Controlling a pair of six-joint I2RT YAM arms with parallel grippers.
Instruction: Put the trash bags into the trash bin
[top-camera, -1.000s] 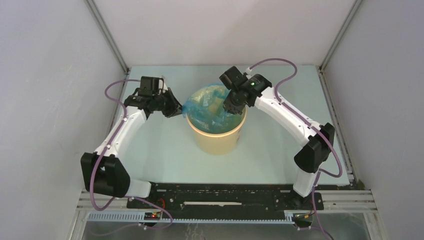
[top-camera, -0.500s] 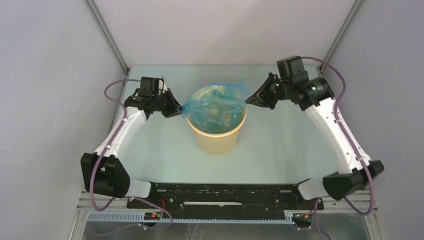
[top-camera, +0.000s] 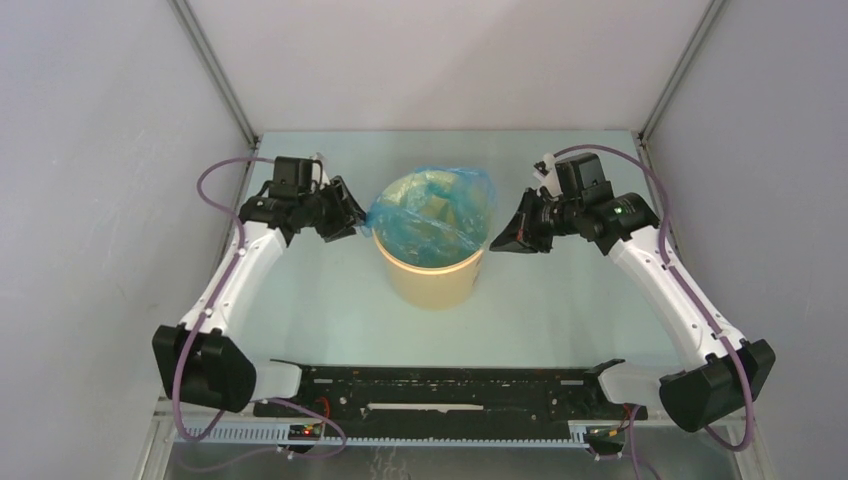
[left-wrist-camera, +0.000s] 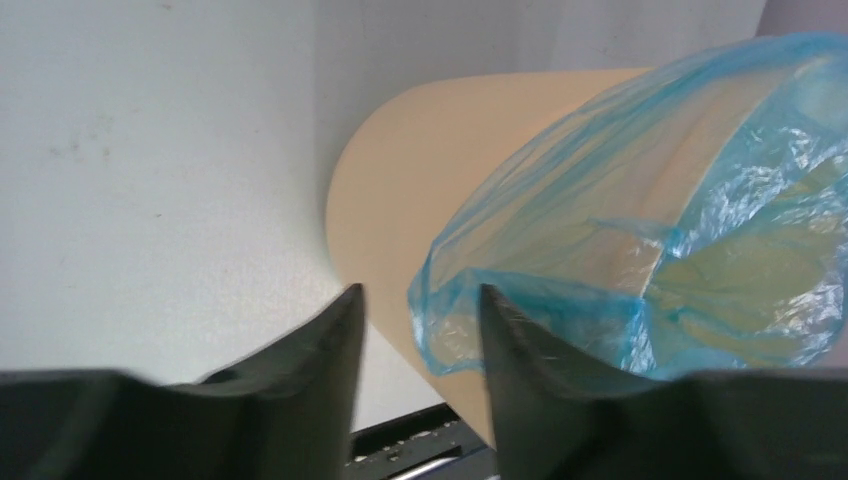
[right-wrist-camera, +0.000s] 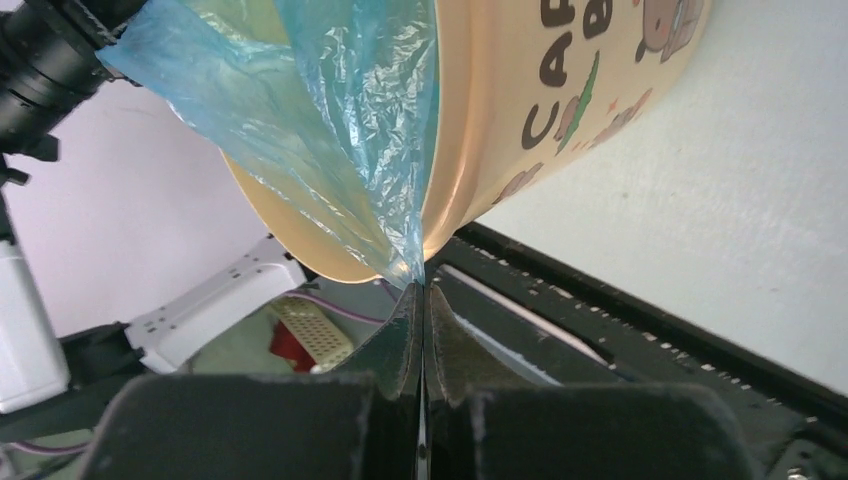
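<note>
The trash bin (top-camera: 432, 272), a pale tan bucket, stands mid-table. The light-blue trash bag (top-camera: 432, 208) lies spread over its mouth, draping over the left and right rims. My left gripper (top-camera: 352, 222) is at the bin's left rim. In the left wrist view it (left-wrist-camera: 420, 295) is open, and the bag's loose edge (left-wrist-camera: 450, 300) hangs just beyond its tips, touching neither finger. My right gripper (top-camera: 497, 240) sits at the bin's right rim. In the right wrist view it (right-wrist-camera: 422, 292) is shut on a corner of the bag (right-wrist-camera: 340, 130), stretched down outside the bin (right-wrist-camera: 520, 100).
White enclosure walls with metal posts (top-camera: 215, 75) close in the table on three sides. A black base rail (top-camera: 440, 385) runs along the near edge. Purple cables (top-camera: 215, 175) loop off both arms.
My left gripper has opened and let go of the bag's left edge. My right gripper has moved toward the near side of the bin's right rim, pulling its corner with it.
</note>
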